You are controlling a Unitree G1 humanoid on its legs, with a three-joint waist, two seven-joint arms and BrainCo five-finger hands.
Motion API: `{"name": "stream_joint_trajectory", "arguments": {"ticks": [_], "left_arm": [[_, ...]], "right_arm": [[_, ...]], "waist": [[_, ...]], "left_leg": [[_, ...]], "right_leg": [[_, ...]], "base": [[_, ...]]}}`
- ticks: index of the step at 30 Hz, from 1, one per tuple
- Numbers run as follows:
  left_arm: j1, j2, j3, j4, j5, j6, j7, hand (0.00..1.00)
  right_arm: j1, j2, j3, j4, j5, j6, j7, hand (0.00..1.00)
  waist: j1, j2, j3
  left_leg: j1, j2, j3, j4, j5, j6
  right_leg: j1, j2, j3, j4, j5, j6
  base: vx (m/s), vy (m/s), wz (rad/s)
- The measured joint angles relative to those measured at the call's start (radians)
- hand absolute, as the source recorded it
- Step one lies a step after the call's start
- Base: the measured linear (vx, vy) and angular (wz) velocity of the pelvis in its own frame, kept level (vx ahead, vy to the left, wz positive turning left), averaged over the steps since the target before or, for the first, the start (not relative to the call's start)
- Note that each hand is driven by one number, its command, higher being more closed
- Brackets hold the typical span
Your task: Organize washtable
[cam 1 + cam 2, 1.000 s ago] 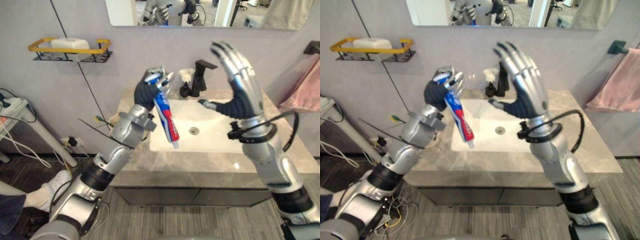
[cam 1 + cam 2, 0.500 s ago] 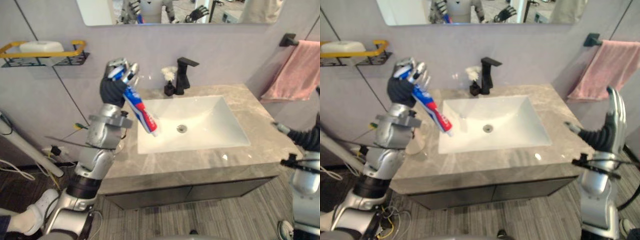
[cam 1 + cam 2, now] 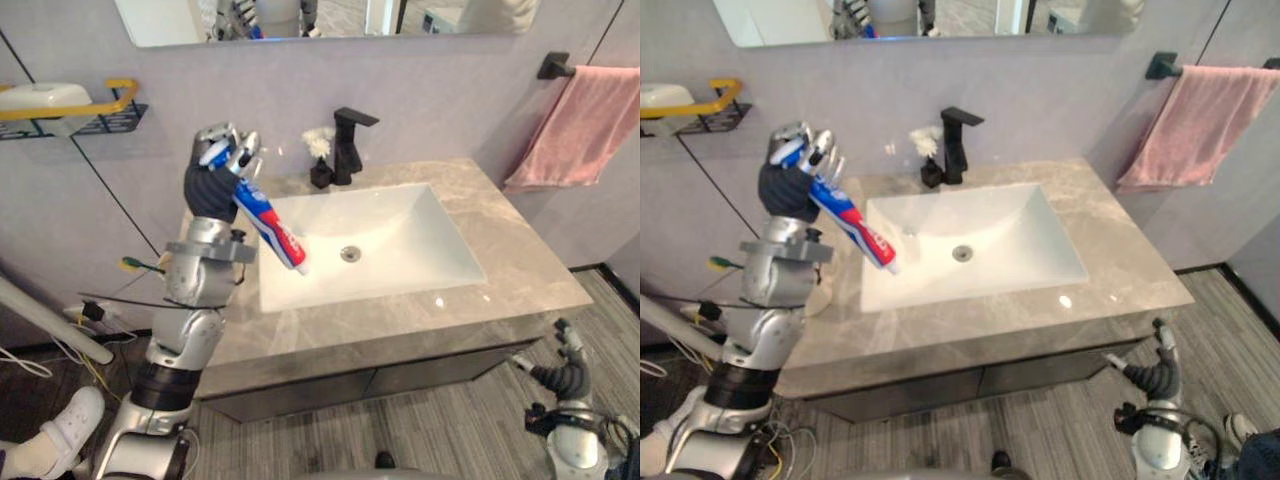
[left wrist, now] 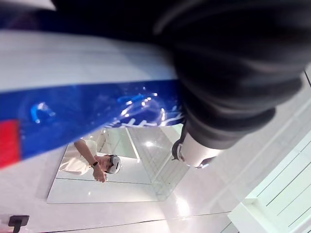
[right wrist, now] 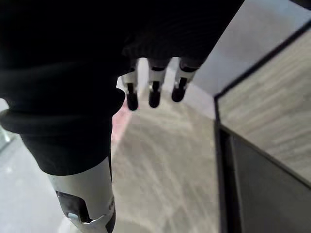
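A grey wall backs the scene, with the lower edge of a mirror [image 3: 330,20] along the top and, far left, a black wire shelf [image 3: 70,108] with a yellow rim that carries a white soap bar [image 3: 32,94]. Low at the left, on the dark floor, a person's white shoe [image 3: 48,442] shows. The left hand [image 3: 212,178] is raised above the left end of the washtable [image 3: 525,272], its fingers curled round one end of a toothpaste tube [image 3: 272,228] — blue, white and red — which slants down to the right, its free end pointing toward the left rim of the white basin [image 3: 410,232]. The tube is in the air, touching neither the grey marbled top nor the basin. Behind the basin a black faucet [image 3: 348,143] stands at the wall, and just beside it on its left a small dark holder with something white and fluffy on top [image 3: 319,160]. A drain [image 3: 349,254] sits in the middle of the basin. To the right a pink towel [image 3: 578,128] hangs from a black bar [image 3: 556,66] on the wall. The right hand [image 3: 566,362] hangs low at the lower right, below the level of the top and over the striped floor — its fingers loose and nearly straight, holding nothing
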Motion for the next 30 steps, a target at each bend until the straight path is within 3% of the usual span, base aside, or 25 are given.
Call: {"name": "stream_joint_trajectory", "arguments": {"ticks": [9, 21, 23, 30], "left_arm": [[-0.075, 0.004, 0.001, 0.005, 0.04, -0.002, 0.035, 1.0], [-0.162, 0.012, -0.001, 0.084, 0.076, -0.021, 0.039, 1.0], [-0.182, 0.031, -0.001, 0.084, 0.088, -0.023, 0.04, 1.0], [-0.208, 0.118, 0.011, 0.116, 0.196, -0.04, 0.077, 1.0]], "right_arm": [[0.084, 0.061, 0.083, 0.143, 0.041, 0.001, 0.092, 0.0], [0.077, 0.06, 0.198, 0.388, 0.04, 0.004, 0.126, 0.0], [0.068, 0.062, 0.207, 0.432, 0.04, 0.004, 0.138, 0.0], [0.056, 0.065, 0.243, 0.517, 0.072, 0.004, 0.157, 0.0]], "waist": [[0.003, 0.003, 0.0], [0.006, 0.002, -0.001], [0.024, 0.002, -0.002], [0.029, -0.009, -0.009]], "left_leg": [[-0.004, -0.001, -0.004, 0.001, 0.0, 0.0], [-0.02, -0.001, -0.035, 0.018, 0.0, 0.0], [-0.02, -0.001, -0.038, 0.02, 0.0, 0.0], [-0.026, -0.003, -0.057, 0.029, 0.0, 0.0]], "right_leg": [[-0.001, -0.003, -0.004, 0.002, 0.0, 0.0], [0.005, -0.009, -0.025, 0.003, -0.001, 0.001], [0.007, -0.009, -0.027, 0.003, -0.001, 0.001], [0.013, -0.013, -0.043, 0.005, -0.002, 0.001]], "base": [[-0.02, -0.015, 0.01], [-0.03, -0.021, 0.07], [-0.05, -0.023, 0.03], [-0.04, -0.018, 0.07]]}}
